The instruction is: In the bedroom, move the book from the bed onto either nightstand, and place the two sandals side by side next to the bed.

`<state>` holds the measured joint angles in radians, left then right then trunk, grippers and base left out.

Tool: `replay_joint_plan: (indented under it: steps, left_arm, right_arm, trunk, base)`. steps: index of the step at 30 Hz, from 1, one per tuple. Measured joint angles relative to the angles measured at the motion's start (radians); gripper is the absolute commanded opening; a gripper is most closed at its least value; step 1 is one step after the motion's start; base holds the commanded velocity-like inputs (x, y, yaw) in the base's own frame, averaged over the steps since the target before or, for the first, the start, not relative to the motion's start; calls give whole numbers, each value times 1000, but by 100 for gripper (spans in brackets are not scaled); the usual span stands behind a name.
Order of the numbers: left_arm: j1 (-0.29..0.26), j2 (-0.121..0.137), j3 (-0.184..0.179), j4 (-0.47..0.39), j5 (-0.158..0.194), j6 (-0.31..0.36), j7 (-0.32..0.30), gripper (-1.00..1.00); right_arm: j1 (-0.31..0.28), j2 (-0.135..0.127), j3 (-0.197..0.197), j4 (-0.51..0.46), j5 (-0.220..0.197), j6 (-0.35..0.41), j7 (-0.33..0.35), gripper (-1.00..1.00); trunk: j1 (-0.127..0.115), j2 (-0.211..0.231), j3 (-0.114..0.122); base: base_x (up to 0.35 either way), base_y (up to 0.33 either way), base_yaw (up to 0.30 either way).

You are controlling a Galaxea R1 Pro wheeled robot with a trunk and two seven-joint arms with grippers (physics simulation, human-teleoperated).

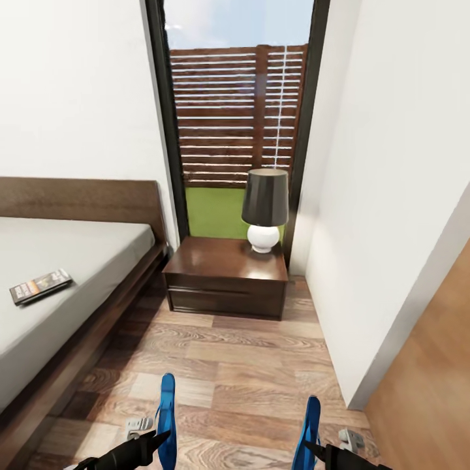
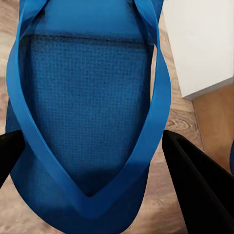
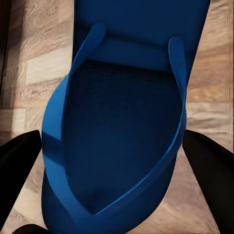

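Observation:
The book [image 1: 40, 286] lies flat on the grey mattress of the bed [image 1: 85, 251] at the left. The nightstand [image 1: 225, 277] stands beside the headboard, under the window. My left gripper [image 1: 160, 441] is shut on one blue sandal [image 1: 167, 408], held on edge above the floor near the bed frame. My right gripper [image 1: 311, 450] is shut on the other sandal [image 1: 309, 421], also on edge. In the left wrist view the sandal [image 2: 87, 112] sits between the black fingers [image 2: 195, 185]. In the right wrist view the other sandal [image 3: 122, 131] sits between the fingers [image 3: 212, 175].
A lamp [image 1: 265, 207] with a dark shade and white base stands on the nightstand's right rear corner. A white wall [image 1: 391, 196] closes the right side. Wood-plank floor [image 1: 241, 372] runs between bed and wall. Two small white-grey objects [image 1: 137, 425] sit low beside the sandals.

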<state>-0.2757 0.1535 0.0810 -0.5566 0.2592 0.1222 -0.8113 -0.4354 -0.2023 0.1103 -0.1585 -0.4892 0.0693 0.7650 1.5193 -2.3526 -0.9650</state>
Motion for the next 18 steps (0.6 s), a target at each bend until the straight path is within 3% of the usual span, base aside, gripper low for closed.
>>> replay_joint_plan:
  steps: [10,18]
  left_arm:
    - [0,0,1,0,0,1,0,-100]
    - [0,0,0,0,-1,1,0,-100]
  right_arm:
    - [0,3,0,0,0,1,0,-100]
    - [0,4,0,0,0,1,0,-100]
  trunk:
    - [0,0,0]
    - [0,0,0]
  base:
    - [142,-79,0]
    - [290,-3,0]
